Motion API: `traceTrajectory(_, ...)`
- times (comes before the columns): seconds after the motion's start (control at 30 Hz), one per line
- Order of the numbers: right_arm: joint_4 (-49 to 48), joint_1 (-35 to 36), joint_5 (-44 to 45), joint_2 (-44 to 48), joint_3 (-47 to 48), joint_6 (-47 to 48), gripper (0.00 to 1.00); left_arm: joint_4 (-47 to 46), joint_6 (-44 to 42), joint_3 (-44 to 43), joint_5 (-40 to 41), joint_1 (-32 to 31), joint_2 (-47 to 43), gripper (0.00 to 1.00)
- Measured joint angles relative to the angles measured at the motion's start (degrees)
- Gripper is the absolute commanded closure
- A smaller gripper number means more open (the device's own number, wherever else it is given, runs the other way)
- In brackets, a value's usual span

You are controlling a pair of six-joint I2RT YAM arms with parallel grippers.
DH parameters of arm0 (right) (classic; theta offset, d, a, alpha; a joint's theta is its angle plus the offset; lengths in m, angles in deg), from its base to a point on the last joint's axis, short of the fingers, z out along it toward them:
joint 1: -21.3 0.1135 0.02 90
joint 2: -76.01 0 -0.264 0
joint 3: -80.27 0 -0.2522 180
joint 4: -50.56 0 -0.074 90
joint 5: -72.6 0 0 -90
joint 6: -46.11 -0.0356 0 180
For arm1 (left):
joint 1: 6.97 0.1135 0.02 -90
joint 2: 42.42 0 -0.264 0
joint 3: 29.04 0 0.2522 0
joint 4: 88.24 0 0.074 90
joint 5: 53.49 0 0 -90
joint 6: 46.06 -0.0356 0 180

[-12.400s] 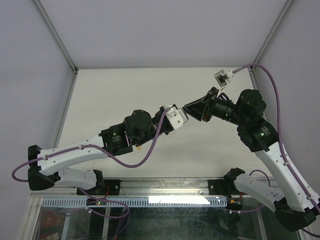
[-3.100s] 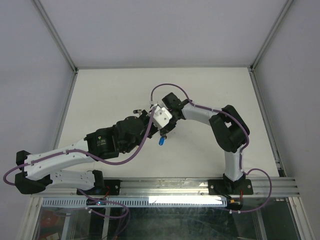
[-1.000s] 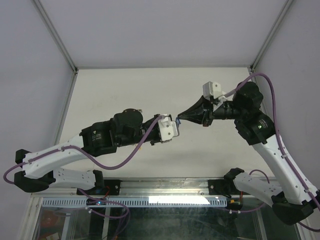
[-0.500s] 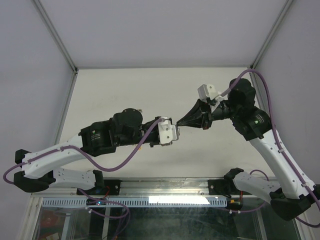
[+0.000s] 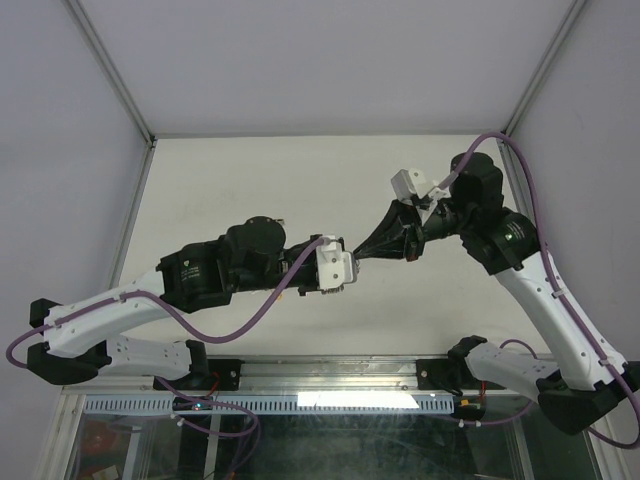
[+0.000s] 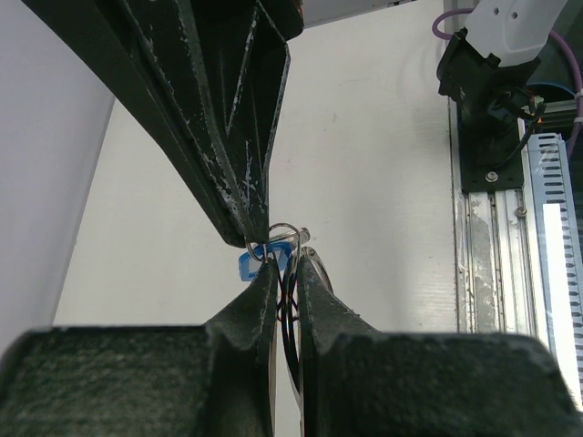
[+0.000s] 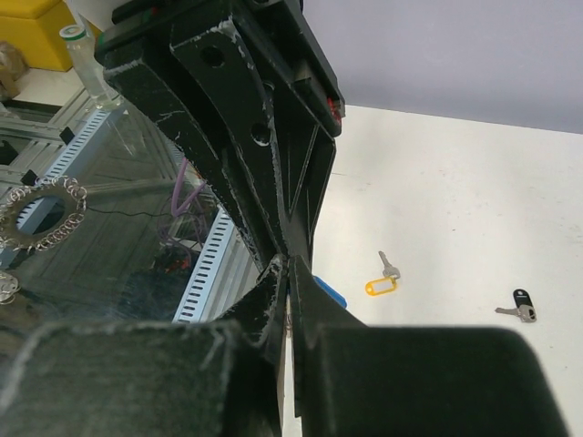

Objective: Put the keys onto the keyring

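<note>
The left gripper (image 6: 287, 273) had its jaws clenched on the thin silver wire keyring (image 6: 284, 228), held in the air above the pale surface (image 7: 474, 200). The right gripper (image 7: 290, 266), jaws also clenched, seemed to pinch the wire of that ring, with the blue-headed metal key (image 6: 250, 265) beyond its fingertips. Whether it was threaded on could not be told. The yellow-tagged metal key (image 7: 383, 286) lay on the surface, not yet fitted, so I judged the job under halfway.

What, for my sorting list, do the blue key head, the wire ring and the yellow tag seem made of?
Blue key head: likely plastic, with a flat, even, matte colour.
Wire ring: metal, thin, silvery and glinting.
Yellow tag: probably plastic, going by its bright uniform colour, but too small to be sure.
</note>
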Motion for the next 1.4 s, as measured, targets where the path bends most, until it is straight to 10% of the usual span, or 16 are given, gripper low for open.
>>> traceTrajectory(1.4,19.15,-0.15,-6.03,-3.50,6.91,12.02,1.00,1.29,-0.70,-1.29,-0.98,-0.04,1.27,1.00)
